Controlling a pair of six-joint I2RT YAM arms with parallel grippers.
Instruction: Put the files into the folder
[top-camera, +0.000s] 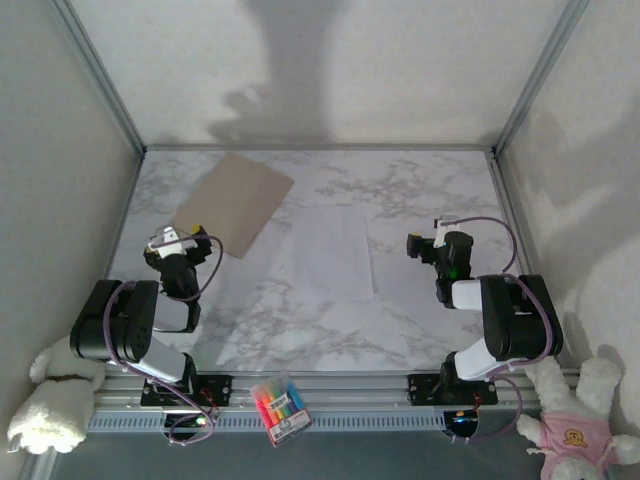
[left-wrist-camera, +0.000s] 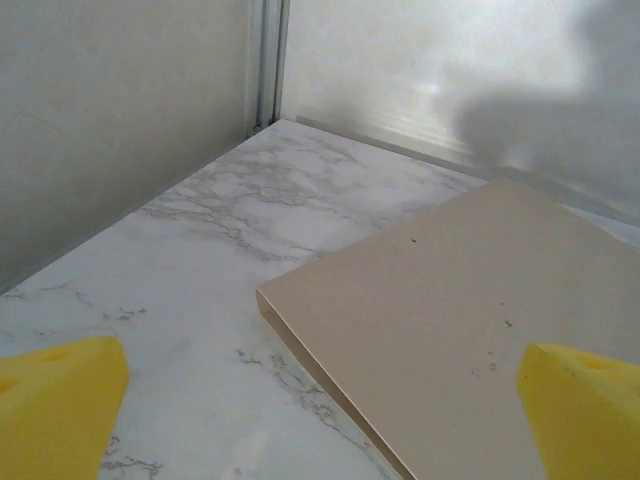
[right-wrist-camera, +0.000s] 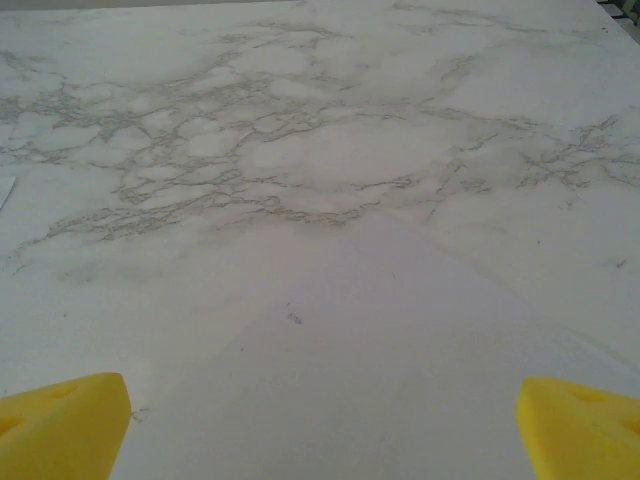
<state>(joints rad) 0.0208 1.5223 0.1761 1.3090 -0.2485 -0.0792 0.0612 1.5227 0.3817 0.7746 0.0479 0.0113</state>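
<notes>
Left wrist: folder (left-wrist-camera: 470, 320) lies before spread jaws.

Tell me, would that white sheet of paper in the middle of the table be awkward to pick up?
Probably. The paper sheet lies flat on the marble table with hardly any edge standing up, so getting under it may be hard. It looks very thin, so it would likely droop if lifted by one side. Pushed, it may just slide.
</notes>
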